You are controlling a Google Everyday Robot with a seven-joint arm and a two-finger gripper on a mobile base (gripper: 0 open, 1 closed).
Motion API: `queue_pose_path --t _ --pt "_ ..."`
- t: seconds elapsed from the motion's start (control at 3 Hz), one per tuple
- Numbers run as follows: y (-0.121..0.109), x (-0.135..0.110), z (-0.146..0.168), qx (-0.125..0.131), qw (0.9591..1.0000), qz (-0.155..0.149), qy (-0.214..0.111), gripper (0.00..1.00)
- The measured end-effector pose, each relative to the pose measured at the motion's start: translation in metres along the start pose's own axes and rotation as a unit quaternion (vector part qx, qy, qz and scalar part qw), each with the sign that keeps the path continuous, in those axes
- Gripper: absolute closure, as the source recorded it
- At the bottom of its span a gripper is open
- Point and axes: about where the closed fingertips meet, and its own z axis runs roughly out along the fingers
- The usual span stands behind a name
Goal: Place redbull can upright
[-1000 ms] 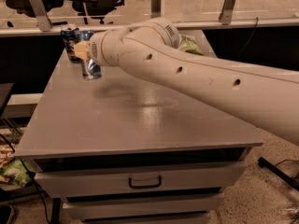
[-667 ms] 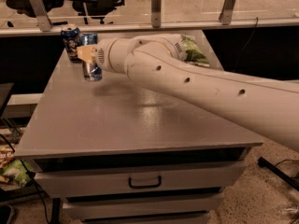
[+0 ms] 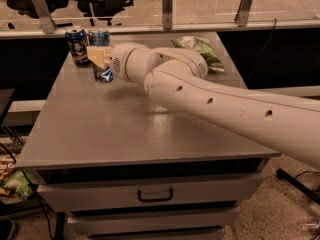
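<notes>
**Slim can gripped at mid-height near the table's far left corner**

At the far left of the grey table [image 3: 100,129] stood a wider dark-blue can [image 3: 77,45], upright and untouched. Just to its right was the redbull can [image 3: 99,37]. It looked close to upright, with its silver top showing above the gripper [image 3: 98,56] and its blue-and-silver foot showing below. Whether the base touched the tabletop or hung just above it could not be told.

The fingers appeared clenched on the can's middle, with the near tan finger lying flat across its wall and the far one hidden behind it. From there the white arm [image 3: 210,101] ran right and toward the camera across the table. Behind the arm, near the back right edge, lay a green-and-white snack bag [image 3: 202,51], well apart from both cans.

The can probably handled as a light, thin-walled metal cylinder that was smooth and rather slippery, and a hard squeeze would likely have dented it. Being tall and narrow, it would tip easily on its small base. A hold at mid-height, square to the wall, seemed the right place. The neighbouring dark-blue can left little room on the left, so a sideways nudge on release was the main risk.
</notes>
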Motion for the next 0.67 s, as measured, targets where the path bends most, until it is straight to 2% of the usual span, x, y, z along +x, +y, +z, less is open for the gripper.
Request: queue_pose_path --t 0.67 --pt "0.0089 -0.0069 -0.021 -0.007 0.999 -0.04 0.02 1.0"
